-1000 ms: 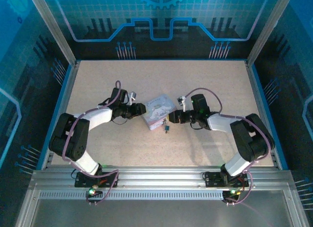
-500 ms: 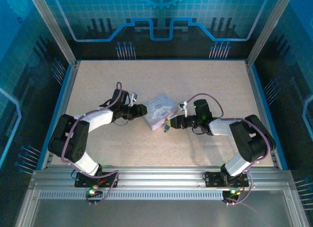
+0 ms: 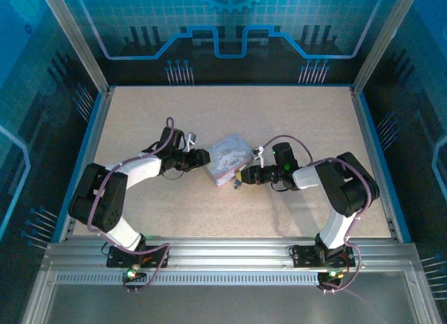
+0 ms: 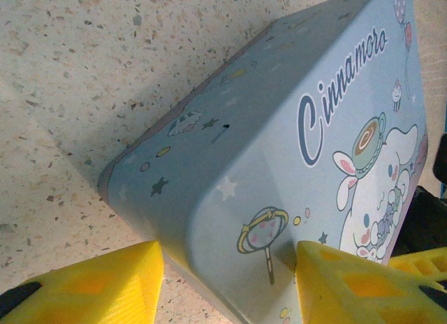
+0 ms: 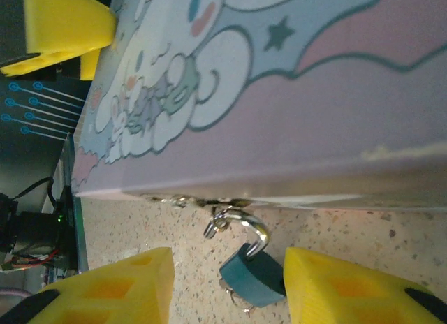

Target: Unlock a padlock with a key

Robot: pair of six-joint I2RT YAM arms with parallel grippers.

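The small dark blue padlock point(image 5: 255, 275) hangs by its silvery shackle point(image 5: 255, 230) from the clasp of the pale cartoon tin point(image 5: 279, 93) and rests on the table. My right gripper point(image 5: 229, 261) is open around it: the right finger point(image 5: 335, 289) touches the lock body and the left finger point(image 5: 119, 285) stands apart. A thin bit of metal point(image 5: 236, 303) pokes out under the lock; I cannot tell if it is the key. My left gripper point(image 4: 227, 258) is part open at the tin's point(image 4: 279, 149) left corner. From above, the padlock point(image 3: 237, 182) lies at the tin's point(image 3: 227, 158) near edge.
The tin sits mid-table on the speckled tabletop point(image 3: 209, 114) between the left gripper point(image 3: 204, 158) and the right gripper point(image 3: 242, 176). Blue walls and a metal frame point(image 3: 91, 128) ring the table. Open tabletop lies behind and in front of the tin.
My right arm has lowered its gripper at the padlock, and its jaws have narrowed. The tin turned slightly. The left gripper has barely moved.
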